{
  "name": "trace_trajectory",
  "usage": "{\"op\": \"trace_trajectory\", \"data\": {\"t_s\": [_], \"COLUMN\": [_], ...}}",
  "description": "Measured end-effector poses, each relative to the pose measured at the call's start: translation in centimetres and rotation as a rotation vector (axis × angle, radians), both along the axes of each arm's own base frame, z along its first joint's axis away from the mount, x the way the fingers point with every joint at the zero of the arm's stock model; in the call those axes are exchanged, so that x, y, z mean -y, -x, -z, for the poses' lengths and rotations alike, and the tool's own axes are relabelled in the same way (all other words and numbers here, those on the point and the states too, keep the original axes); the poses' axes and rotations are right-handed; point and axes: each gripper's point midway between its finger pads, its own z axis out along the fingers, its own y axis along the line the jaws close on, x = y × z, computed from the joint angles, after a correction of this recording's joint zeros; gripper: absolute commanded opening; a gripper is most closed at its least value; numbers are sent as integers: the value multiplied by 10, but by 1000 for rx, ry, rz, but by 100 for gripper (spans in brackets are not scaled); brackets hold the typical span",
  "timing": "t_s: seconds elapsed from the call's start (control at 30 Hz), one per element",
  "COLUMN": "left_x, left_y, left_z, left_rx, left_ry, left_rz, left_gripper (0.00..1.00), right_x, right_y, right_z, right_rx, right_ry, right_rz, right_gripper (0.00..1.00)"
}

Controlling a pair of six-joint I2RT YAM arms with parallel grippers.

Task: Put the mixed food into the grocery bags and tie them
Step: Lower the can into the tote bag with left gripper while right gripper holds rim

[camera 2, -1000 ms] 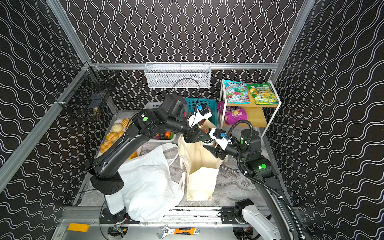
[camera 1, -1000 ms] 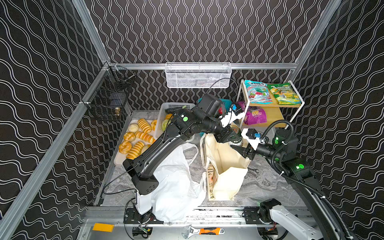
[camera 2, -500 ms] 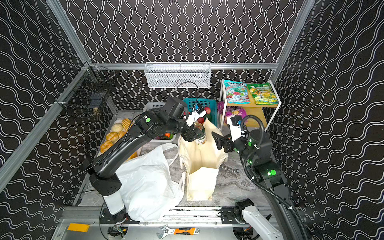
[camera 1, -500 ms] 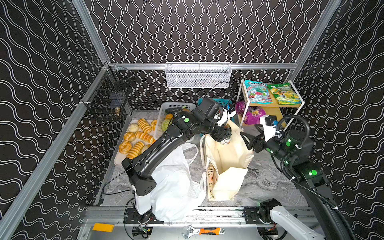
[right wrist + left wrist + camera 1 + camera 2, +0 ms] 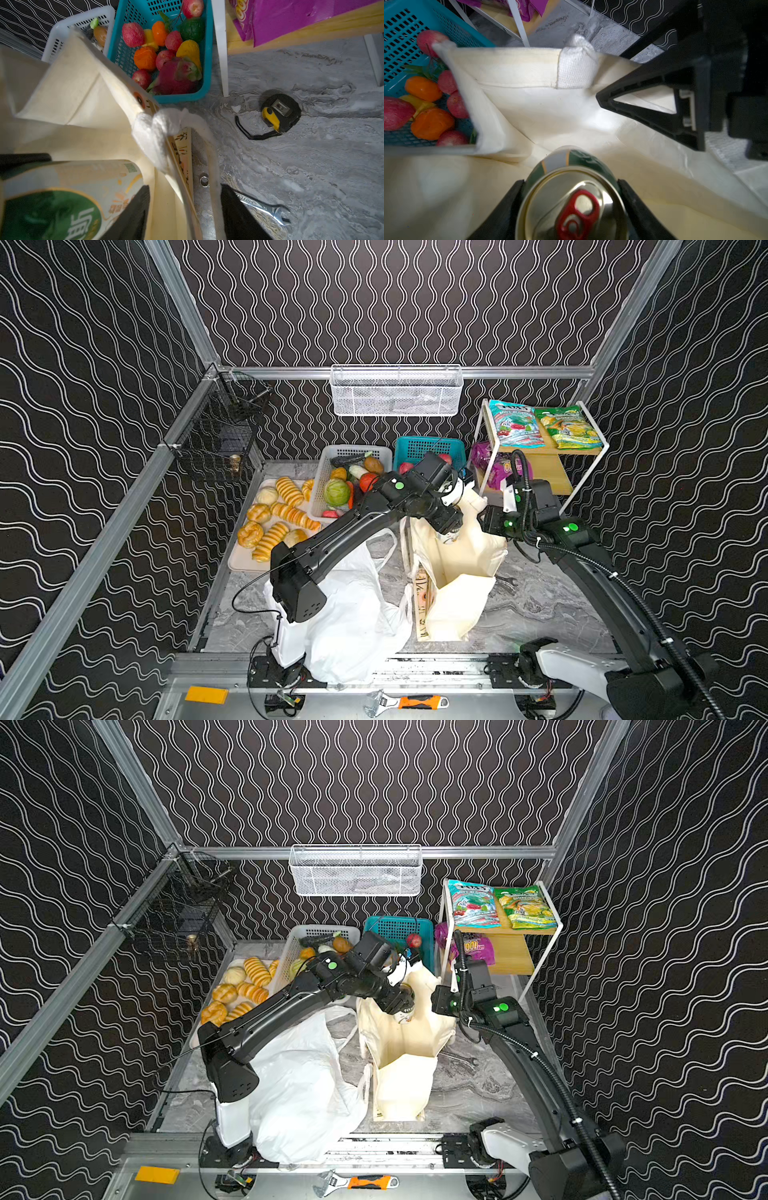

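Tabletop (image 5: 540, 605): L arm (image 5: 353, 526), can (image 5: 571, 199) over tote (image 5: 457, 601)

We find the canvas tote (image 5: 461, 601) at centre, the drink can (image 5: 451, 537) at its mouth, the plastic bag (image 5: 357, 614) just left, the vegetable basket (image 5: 357, 450) and fruit basket (image 5: 428, 445) behind, and the shelf rack (image 5: 544, 472) at back right.

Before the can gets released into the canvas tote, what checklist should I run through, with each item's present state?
1. Grip: the left gripper is clamped on the green drink can: ok.
2. Position: the can hangs over the opening of the cream tote: ok.
3. Tote mouth spread wide enough for the can: ok.
4. Support: the right gripper pinching the tote wall: not ok; its fingers straddle the fabric with a gap showing.
5. Tote bottom free under the can: cannot tell; it is hidden.
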Motion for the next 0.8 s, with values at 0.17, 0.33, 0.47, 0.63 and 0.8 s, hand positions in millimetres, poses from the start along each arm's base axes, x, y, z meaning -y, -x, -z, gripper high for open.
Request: {"op": "trace_trajectory", "data": {"t_s": [0.17, 0.33, 0.47, 0.63, 0.8], "left_x": [9, 10, 8, 5, 4], "left_y": [-5, -10, -13, -19, -35], "left_z": [27, 59, 84, 100, 107], "left_rx": [-27, -32, 2, 66, 94], "left_ry": [-21, -55, -95, -108, -104], "left_rz": [7, -8, -31, -72, -172], "left_gripper": [37, 39, 41, 44, 47], "right_x": [-4, -3, 0, -3, -3], "right_y": [-2, 3, 11, 11, 9], "right_z": [-5, -22, -24, -23, -20], "right_rx": [17, 102, 140, 150, 142], "right_ry": [-19, -61, -107, -161, -182], "right_rz": [-12, -3, 26, 42, 60], "right_gripper": [17, 9, 8, 7, 7]}}
